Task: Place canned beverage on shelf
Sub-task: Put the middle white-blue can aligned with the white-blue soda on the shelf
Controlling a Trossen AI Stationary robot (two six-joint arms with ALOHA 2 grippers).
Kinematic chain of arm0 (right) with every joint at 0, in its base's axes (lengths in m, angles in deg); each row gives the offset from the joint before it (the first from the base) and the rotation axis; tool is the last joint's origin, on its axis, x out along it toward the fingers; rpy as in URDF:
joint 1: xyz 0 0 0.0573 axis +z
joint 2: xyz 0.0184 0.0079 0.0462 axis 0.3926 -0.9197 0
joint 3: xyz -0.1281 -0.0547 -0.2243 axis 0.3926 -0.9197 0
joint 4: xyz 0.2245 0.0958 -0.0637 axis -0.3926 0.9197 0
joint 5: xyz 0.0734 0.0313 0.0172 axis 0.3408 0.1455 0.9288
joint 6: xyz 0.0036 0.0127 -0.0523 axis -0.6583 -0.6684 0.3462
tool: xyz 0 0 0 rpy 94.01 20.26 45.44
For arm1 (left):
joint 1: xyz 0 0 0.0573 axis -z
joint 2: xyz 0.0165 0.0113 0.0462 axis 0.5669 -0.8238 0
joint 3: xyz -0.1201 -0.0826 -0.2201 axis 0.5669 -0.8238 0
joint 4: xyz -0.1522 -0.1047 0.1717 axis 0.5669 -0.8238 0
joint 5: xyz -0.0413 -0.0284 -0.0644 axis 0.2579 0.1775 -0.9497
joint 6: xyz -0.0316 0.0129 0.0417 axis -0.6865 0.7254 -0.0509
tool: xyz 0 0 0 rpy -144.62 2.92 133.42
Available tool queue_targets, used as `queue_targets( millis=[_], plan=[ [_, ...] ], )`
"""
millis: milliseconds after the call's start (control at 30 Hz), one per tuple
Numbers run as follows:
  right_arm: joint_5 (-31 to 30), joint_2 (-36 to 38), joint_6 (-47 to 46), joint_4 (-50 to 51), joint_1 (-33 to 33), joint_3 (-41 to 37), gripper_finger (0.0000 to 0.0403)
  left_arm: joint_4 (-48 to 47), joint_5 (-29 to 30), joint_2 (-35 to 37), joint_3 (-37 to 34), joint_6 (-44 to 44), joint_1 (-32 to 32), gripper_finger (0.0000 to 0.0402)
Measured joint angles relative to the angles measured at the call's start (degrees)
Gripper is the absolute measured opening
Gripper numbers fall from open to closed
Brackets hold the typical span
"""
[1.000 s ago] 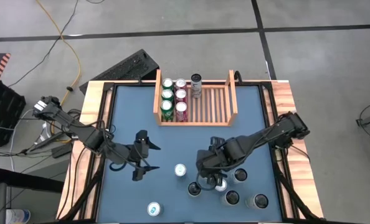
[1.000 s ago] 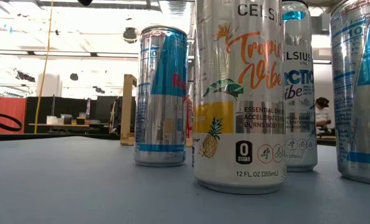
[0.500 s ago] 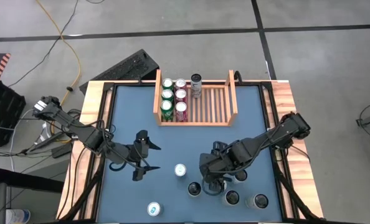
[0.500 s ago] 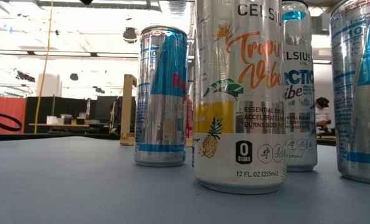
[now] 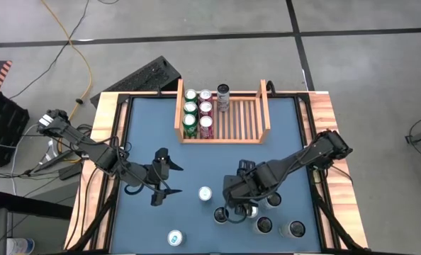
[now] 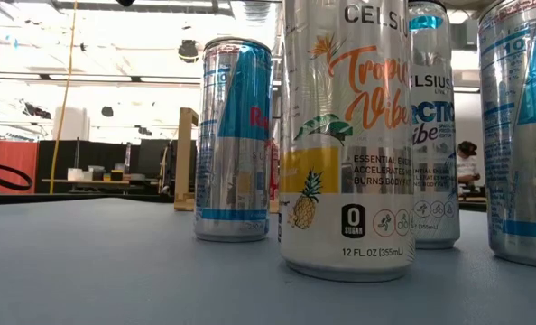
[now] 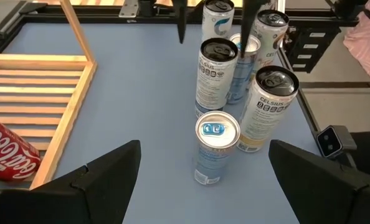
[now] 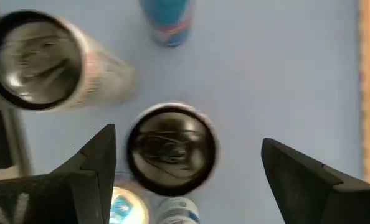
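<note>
The light-wood shelf (image 5: 242, 117) stands at the table's far edge. Green and red cans (image 5: 198, 115) fill its left side, and one dark can (image 5: 223, 94) stands at its back. Several loose cans (image 5: 264, 225) stand upright near the front edge. My right gripper (image 5: 237, 210) hangs open above them, pointing down. In the right wrist view its fingers (image 8: 79, 171) stand on either side of a dark-topped can (image 8: 170, 148) without touching it. My left gripper (image 5: 168, 183) waits open to the left, facing the cans (image 7: 216, 146).
A single can (image 5: 205, 193) stands left of the group and another (image 5: 175, 238) stands at the front. In the low view a tall Celsius can (image 6: 346, 135) and a blue-and-silver can (image 6: 236, 140) stand close by. A black frame rims the blue table.
</note>
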Motion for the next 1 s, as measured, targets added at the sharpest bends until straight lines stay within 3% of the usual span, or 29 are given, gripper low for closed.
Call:
queue_targets(
  millis=[300,733,1000],
  plan=[
    [1.72,0.04,-2.02,-2.76,-0.1,-4.87,0.0306,-0.09,-0.98,0.0,0.0,1.18,0.0,0.0341],
    [2.45,0.02,-0.68,-4.28,-0.86,-5.62,0.0305,-0.11,-1.11,0.0,0.02,1.75,0.0,0.0341],
    [3.03,0.02,-0.63,-4.3,-0.86,-5.62,0.0255,-0.11,-1.09,0.0,0.02,2.12,0.0,0.0341]
  ],
)
